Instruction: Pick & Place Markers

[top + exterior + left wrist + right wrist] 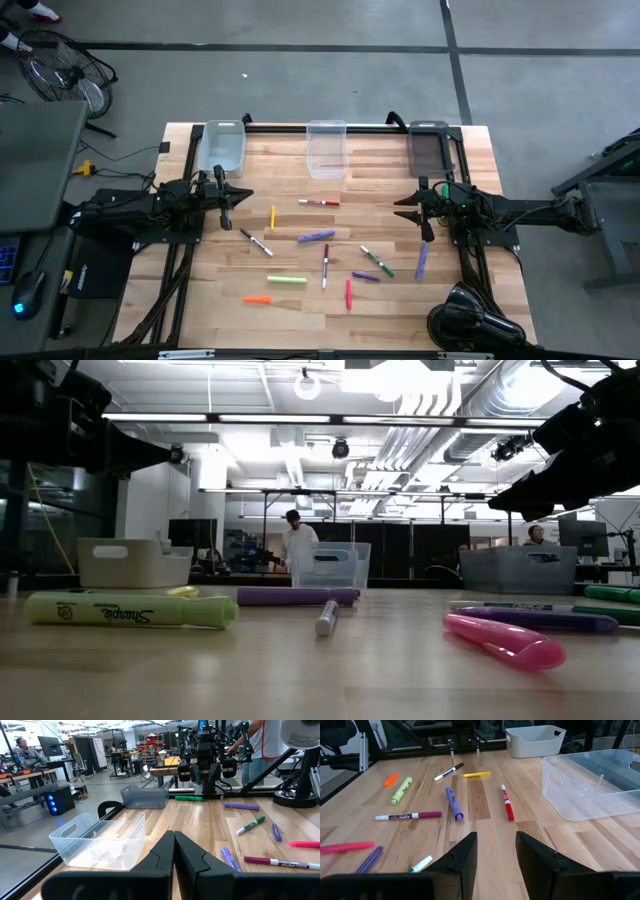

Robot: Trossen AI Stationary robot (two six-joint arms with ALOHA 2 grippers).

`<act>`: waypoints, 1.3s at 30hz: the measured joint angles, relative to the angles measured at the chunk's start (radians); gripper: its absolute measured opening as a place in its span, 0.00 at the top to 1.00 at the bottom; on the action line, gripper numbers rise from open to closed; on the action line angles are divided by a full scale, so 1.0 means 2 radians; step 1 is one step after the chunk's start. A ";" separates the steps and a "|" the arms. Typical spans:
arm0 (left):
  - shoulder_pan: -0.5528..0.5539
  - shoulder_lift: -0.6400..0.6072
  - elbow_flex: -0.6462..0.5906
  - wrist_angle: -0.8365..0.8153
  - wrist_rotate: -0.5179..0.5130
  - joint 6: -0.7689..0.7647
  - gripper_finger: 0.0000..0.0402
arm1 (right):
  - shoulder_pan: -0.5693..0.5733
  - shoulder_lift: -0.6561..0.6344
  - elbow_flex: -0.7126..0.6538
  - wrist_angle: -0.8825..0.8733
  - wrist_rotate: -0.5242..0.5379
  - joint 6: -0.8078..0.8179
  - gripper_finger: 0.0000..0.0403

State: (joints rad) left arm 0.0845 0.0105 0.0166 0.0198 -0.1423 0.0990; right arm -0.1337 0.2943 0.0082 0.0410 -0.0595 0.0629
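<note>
The desk [200, 300] is pale wood in lengthwise strips of lighter and darker tan. In the high view, at centre lie a yellow marker [273, 217], a red marker [318, 202] with a white band, and a purple marker [316, 236]. Lower left lie a light green marker [286, 279], an orange marker [256, 299] and a black-and-white marker [256, 243]. A pink marker [348, 293] lies low at centre. The bins at the upper edge are white [222, 147], clear [326, 148] and smoky grey [430, 146]. Both arms and their fingers [465, 855] are black.
</note>
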 joint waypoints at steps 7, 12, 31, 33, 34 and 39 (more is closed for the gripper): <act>0.000 0.000 0.000 0.000 0.000 0.000 1.00 | 0.000 0.000 0.000 0.004 0.000 -0.033 0.69; 0.000 0.000 0.000 0.000 0.000 0.000 1.00 | 0.000 0.000 0.000 0.004 0.000 -0.032 0.69; 0.000 0.000 0.000 0.000 0.000 0.000 1.00 | 0.001 0.000 0.009 -0.009 -0.060 0.166 0.69; 0.000 0.000 0.000 0.000 0.000 0.000 1.00 | 0.001 0.003 0.023 -0.019 -0.069 0.185 0.69; 0.000 0.000 0.000 0.000 0.000 0.000 1.00 | 0.001 0.006 0.035 -0.033 -0.070 0.189 0.69; 0.000 0.000 0.000 0.000 0.000 0.000 1.00 | -0.003 0.039 0.108 -0.140 -0.036 0.186 0.69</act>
State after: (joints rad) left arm 0.0849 0.0106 0.0163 0.0200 -0.1422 0.0990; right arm -0.1403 0.3718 0.2233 -0.2389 -0.1323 0.4343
